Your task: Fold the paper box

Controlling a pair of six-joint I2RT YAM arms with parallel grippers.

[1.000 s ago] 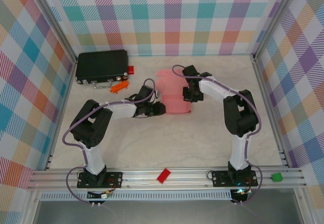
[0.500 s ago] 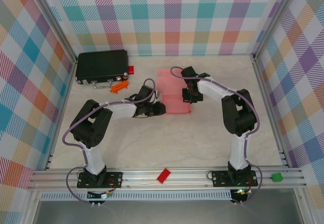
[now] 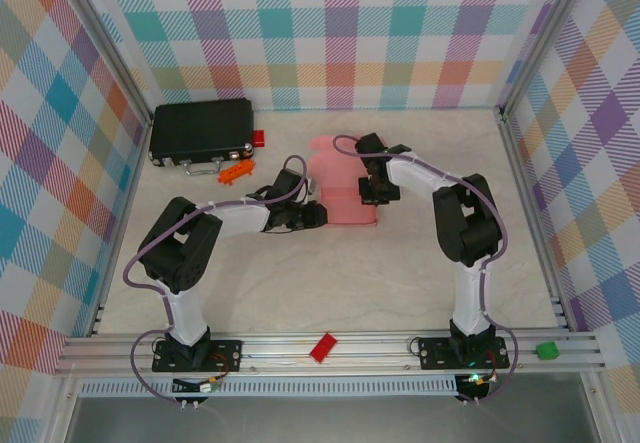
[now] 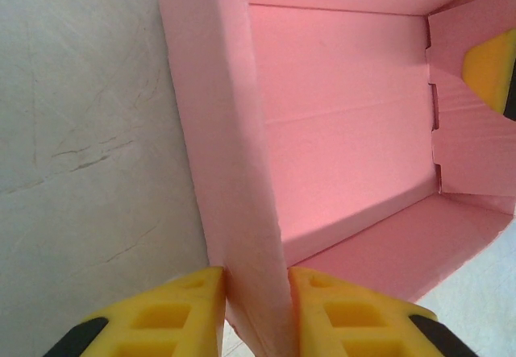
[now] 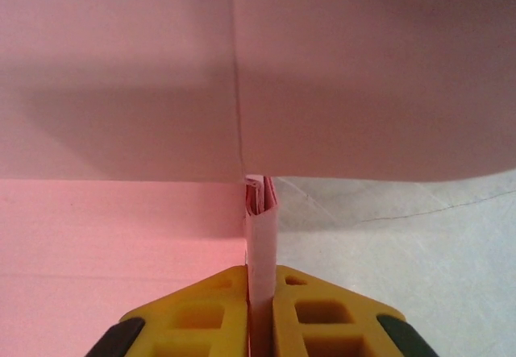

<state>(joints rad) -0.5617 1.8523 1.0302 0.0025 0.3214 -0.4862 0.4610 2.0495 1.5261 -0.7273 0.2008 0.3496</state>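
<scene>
The pale-pink paper box [image 3: 340, 188] stands partly formed in the middle of the table, its inside open upward. My left gripper [image 3: 318, 215] is part open around the box's left side wall [image 4: 242, 212], which passes between the yellow fingers [image 4: 173, 313]. My right gripper [image 3: 372, 189] is shut on the folded right side wall [image 5: 260, 244], pinched thin between its yellow fingers [image 5: 314, 313]. In the left wrist view the box floor [image 4: 347, 115] and the far wall show, with a yellow fingertip of the other gripper [image 4: 492, 67] at the right edge. A large pink flap [image 5: 258, 67] hangs across the top of the right wrist view.
A black case [image 3: 201, 131] lies at the back left, with an orange object [image 3: 236, 171] in front of it and a small red block [image 3: 258, 137] beside it. Another red block [image 3: 323, 347] and a green block [image 3: 546, 350] sit on the front rail.
The right arm's elbow and gripper have shifted slightly left toward the box. The left arm and the box have stayed put.
</scene>
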